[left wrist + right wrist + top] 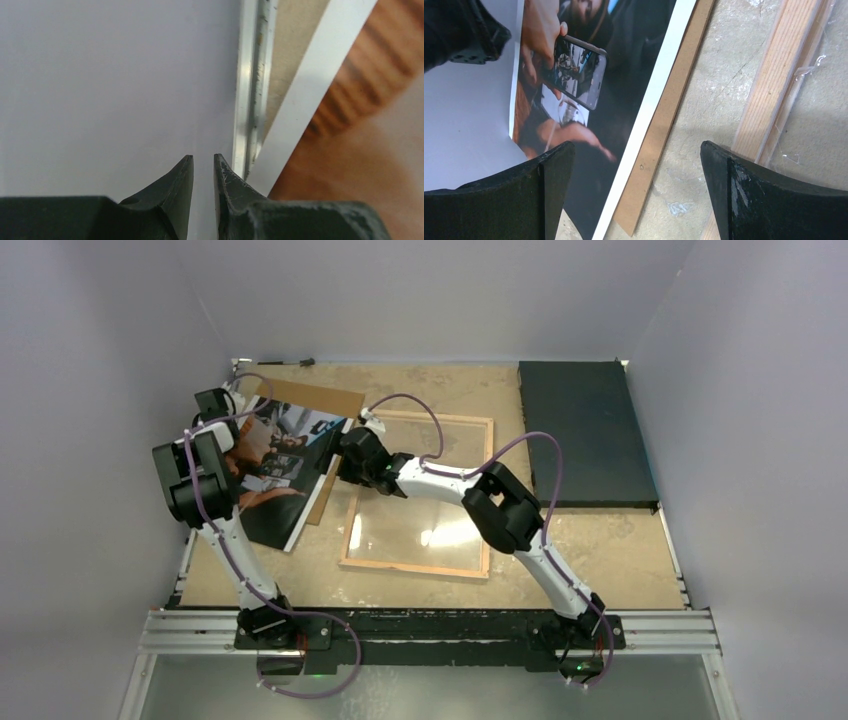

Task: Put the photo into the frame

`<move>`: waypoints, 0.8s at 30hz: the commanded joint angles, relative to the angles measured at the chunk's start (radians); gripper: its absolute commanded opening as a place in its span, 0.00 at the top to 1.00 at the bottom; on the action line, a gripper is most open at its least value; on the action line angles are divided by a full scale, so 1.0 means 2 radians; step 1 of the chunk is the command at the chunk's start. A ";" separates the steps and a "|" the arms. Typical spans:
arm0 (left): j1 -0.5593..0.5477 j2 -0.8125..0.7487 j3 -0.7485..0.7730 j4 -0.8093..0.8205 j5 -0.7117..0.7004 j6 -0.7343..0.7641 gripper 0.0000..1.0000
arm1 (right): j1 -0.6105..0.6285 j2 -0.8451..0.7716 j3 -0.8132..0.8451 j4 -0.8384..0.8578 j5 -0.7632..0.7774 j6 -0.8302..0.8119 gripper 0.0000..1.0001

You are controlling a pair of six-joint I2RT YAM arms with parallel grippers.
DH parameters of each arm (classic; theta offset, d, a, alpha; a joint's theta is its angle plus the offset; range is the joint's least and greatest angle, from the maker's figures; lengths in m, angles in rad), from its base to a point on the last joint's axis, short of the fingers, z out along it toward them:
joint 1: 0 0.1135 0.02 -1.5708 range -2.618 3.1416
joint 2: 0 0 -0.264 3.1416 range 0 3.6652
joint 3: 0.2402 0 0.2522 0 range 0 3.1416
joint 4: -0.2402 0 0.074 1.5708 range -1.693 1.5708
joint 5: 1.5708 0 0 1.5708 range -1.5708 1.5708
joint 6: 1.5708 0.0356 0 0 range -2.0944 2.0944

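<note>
The photo (280, 465) lies tilted at the left of the table, a glossy dark print with a white border, resting on a brown backing board (322, 398). The frame (420, 495) lies wood side up in the middle, its clear pane glinting. My left gripper (228, 402) is at the photo's far left edge by the wall. Its jaws (203, 160) stand a narrow gap apart with nothing between them, and the photo (360, 100) is to their right. My right gripper (636, 165) hangs wide open over the photo's (624, 60) right border and the backing board (664, 130), left of the frame (769, 100).
A black mat (585, 435) lies at the back right. An aluminium rail (252, 90) runs along the table's left edge against the pale wall. A bare strip of sandy table (719, 90) separates the backing board from the frame.
</note>
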 commanded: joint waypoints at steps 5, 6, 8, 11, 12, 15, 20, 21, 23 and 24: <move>0.007 0.010 -0.017 0.038 -0.008 0.010 0.81 | -0.001 -0.022 -0.030 -0.026 0.005 0.002 0.01; 0.007 0.010 -0.019 0.035 -0.003 0.010 0.81 | -0.001 -0.022 -0.031 -0.026 0.005 0.002 0.01; 0.010 0.007 -0.014 0.008 0.026 0.000 0.82 | -0.001 -0.022 -0.031 -0.025 0.004 0.004 0.01; 0.015 0.000 -0.003 -0.045 0.072 -0.017 0.84 | -0.002 -0.021 -0.031 -0.024 0.001 0.006 0.01; 0.016 -0.003 -0.002 -0.057 0.086 -0.018 0.84 | -0.001 -0.020 -0.031 -0.023 -0.001 0.007 0.01; 0.017 -0.006 0.008 -0.092 0.114 -0.019 0.85 | -0.001 -0.016 -0.031 -0.023 -0.006 0.011 0.01; 0.024 -0.013 0.005 -0.109 0.131 -0.016 0.86 | -0.001 -0.008 -0.025 -0.027 -0.014 0.015 0.01; 0.026 -0.016 0.006 -0.113 0.137 -0.017 0.86 | -0.001 -0.004 -0.021 -0.031 -0.016 0.015 0.01; 0.029 -0.022 0.006 -0.125 0.152 -0.019 0.86 | -0.001 0.003 -0.015 -0.038 -0.023 0.016 0.01; 0.032 -0.025 0.007 -0.133 0.158 -0.019 0.86 | -0.001 0.005 -0.013 -0.039 -0.027 0.017 0.01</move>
